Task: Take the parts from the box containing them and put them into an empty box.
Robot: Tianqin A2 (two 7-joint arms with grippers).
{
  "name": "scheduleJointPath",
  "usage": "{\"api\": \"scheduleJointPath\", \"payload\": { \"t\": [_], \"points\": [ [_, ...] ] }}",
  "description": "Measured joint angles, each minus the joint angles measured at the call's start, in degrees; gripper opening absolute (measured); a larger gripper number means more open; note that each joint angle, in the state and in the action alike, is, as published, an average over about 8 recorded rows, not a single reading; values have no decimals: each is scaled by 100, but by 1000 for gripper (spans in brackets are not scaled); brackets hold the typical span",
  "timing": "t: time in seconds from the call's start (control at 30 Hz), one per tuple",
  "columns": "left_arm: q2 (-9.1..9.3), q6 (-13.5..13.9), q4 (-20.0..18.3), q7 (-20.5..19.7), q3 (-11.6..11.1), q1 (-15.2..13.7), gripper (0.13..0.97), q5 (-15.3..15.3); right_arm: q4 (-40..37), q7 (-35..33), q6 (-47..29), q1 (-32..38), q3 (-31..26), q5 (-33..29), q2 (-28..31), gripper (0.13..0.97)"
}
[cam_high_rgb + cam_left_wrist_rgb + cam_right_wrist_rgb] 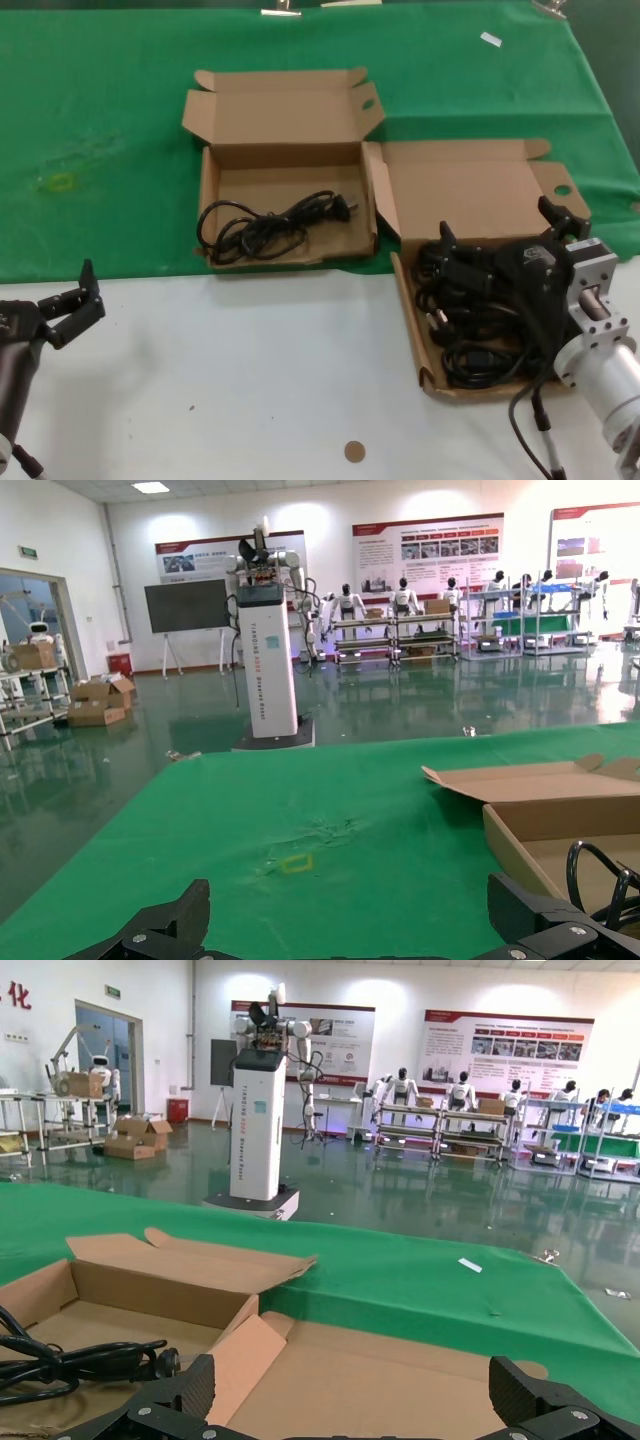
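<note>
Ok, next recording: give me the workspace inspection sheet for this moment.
Surface: white table, green cloth behind.
Job's things: left box holds one power cord bundle; right box holds a pile of cords.
Clutter: round brown disc; white scrap.
Grippers: left end effector open, idle over the table; right end effector open above the pile.
Cables: right arm's black lead.
Surroundings: hall with robots, shelves.

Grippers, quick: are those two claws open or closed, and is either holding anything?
Left gripper: open, holding nothing, over the white table.
Right gripper: open, holding nothing, above the power cords in the right box.
</note>
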Motion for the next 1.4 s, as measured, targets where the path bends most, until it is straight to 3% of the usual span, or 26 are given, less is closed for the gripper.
{"api": "scheduleJointPath", "payload": {
  "t": [1.4],
  "points": [
    [0, 0, 0, 1, 0, 0, 966, 0, 0, 0, 0, 0, 0, 0, 0, 966]
  ]
}}
